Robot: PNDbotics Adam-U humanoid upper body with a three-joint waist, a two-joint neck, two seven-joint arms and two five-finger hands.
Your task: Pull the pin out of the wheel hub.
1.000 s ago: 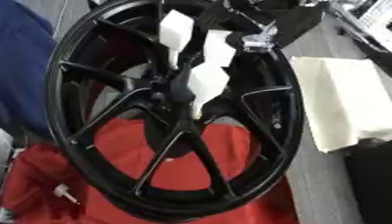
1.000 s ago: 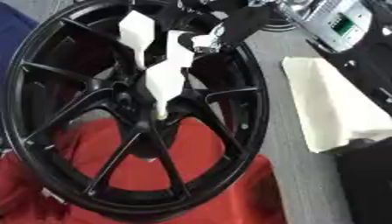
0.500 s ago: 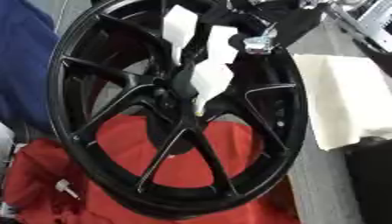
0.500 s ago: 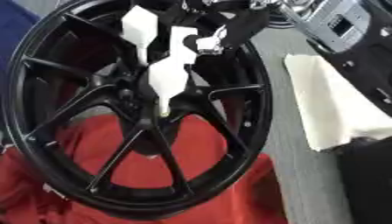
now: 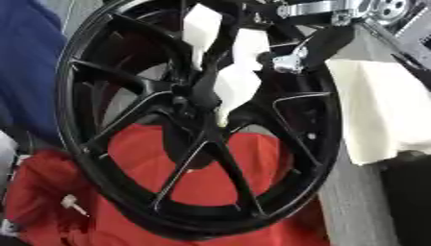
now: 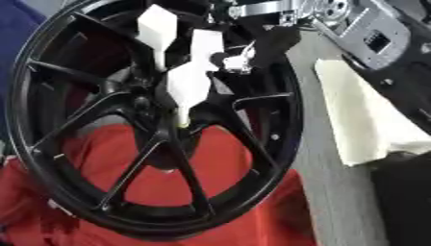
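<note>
Right hand at the wheel hub

The right hand [image 6: 187, 81] reaches down from above the black wheel [image 5: 311, 144]; its fingers point down at the hub [image 6: 172, 127]. The grip cannot be made out.

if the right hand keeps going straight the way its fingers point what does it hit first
The right hand reaches down from the top with its dark and silver fingers aimed at the middle of the black wheel. Going straight on, it would likely come to the hub. Depth is unclear, and the pin cannot be made out, so whether it would meet that first can't be told.
</note>
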